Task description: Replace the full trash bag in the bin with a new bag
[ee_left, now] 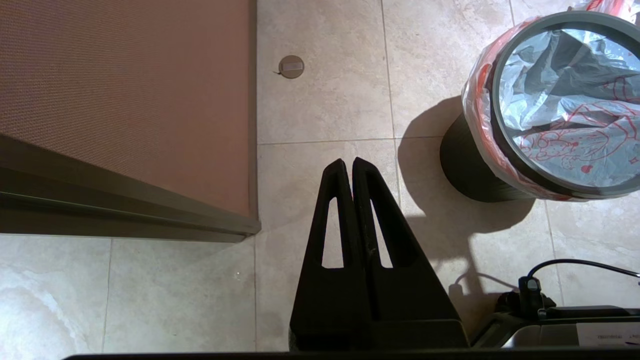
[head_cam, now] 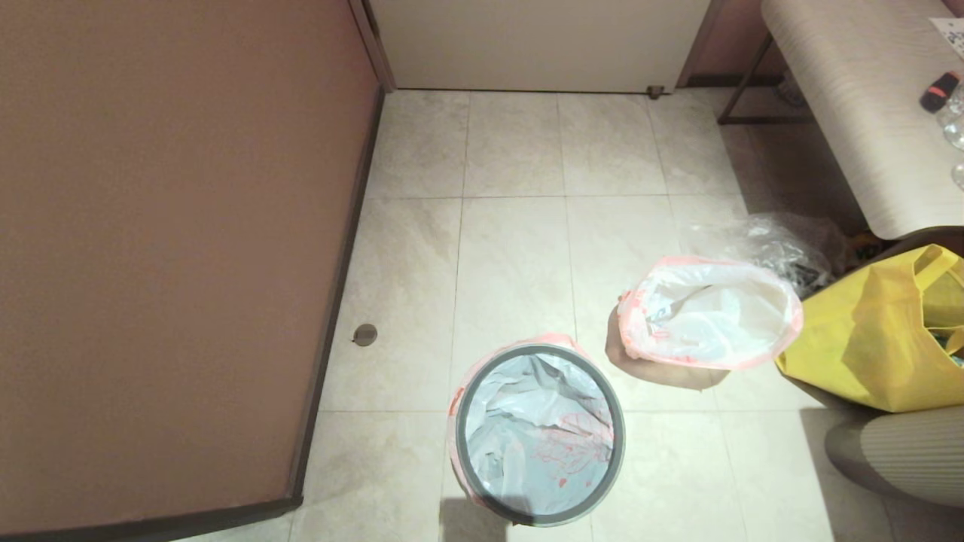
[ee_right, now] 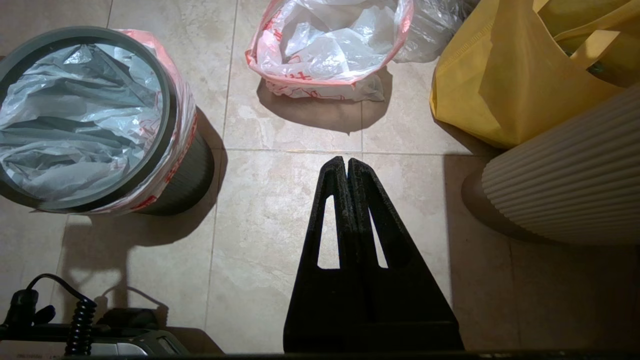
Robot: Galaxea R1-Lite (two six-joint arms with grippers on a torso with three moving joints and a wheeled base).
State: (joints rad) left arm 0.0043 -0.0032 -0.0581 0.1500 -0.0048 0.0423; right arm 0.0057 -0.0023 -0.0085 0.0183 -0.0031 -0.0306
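Observation:
The bin (head_cam: 539, 349), small, round and dark with a grey ring, stands on the tiled floor just in front of me. The new bag (head_cam: 538, 436) lines it, showing red print, with its pink rim folded down outside the wall. The same bin (ee_left: 465, 170) (ee_right: 192, 175) and new bag (ee_left: 565, 115) (ee_right: 75, 120) appear in both wrist views. The full trash bag (head_cam: 708, 316) (ee_right: 325, 45) sits bulging on the floor to the bin's right, mouth open. My left gripper (ee_left: 348, 162) hangs shut and empty left of the bin. My right gripper (ee_right: 345, 161) hangs shut and empty between bin and ribbed cylinder.
A big yellow bag (head_cam: 866, 346) and a colourless clear bag (head_cam: 783, 245) crowd the right side beside a ribbed cream cylinder (head_cam: 904, 452). A pale table (head_cam: 851, 98) stands at the back right. A brown panel (head_cam: 173, 248) walls off the left, with a round floor stop (head_cam: 365, 335) near it.

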